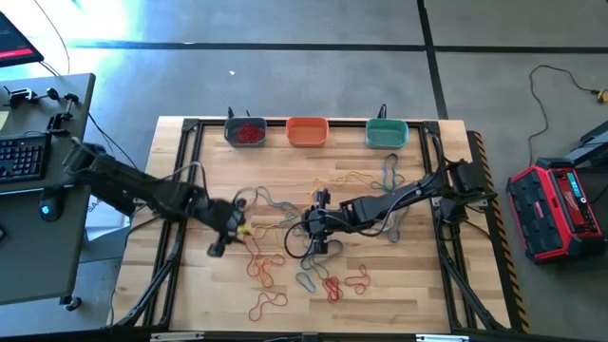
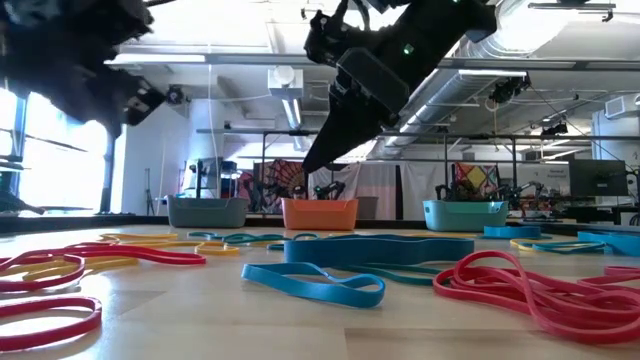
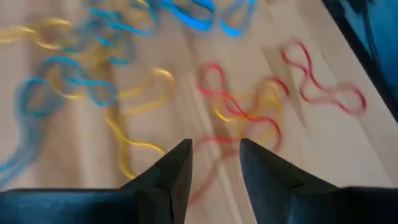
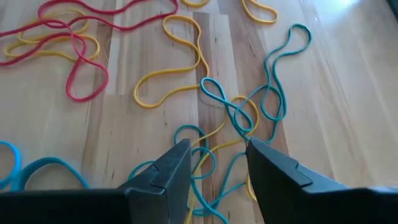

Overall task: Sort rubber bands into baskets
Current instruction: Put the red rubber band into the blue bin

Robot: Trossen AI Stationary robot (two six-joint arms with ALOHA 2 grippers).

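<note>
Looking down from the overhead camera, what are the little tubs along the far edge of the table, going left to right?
grey-blue basket holding red rubber bands → orange basket → teal-green basket

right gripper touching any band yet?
Apart. In the right wrist view the right gripper is open and empty, with the teal rubber bands lying flat on the table beyond its fingertips.

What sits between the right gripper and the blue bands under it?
Nothing visible. The right gripper hangs open above the tangled blue bands, with only bare wood and a yellow band woven through them. No cable or basket lies between.
</note>
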